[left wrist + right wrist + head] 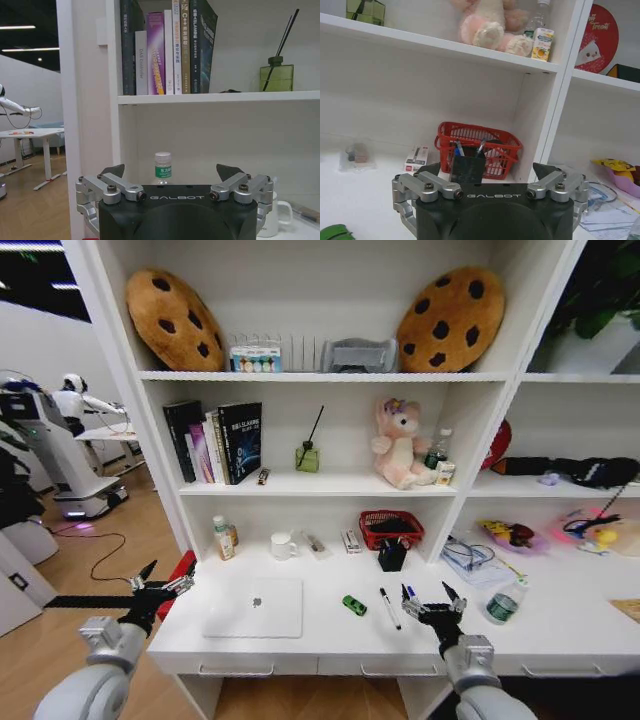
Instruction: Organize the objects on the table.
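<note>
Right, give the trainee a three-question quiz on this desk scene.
1. True or false: the left hand is gripping the silver laptop.
2. What lies between the laptop and the pen on the table? A) green toy car B) mug C) bottle
3. Fill in: the right hand is open, close by the ____.

Key: 1 false, it hovers open at the desk's left end; 2 A, the green toy car; 3 pen.

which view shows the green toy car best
The head view: the green toy car lies whole on the table between the laptop and a pen. The right wrist view catches just a green sliver at its edge.
</note>
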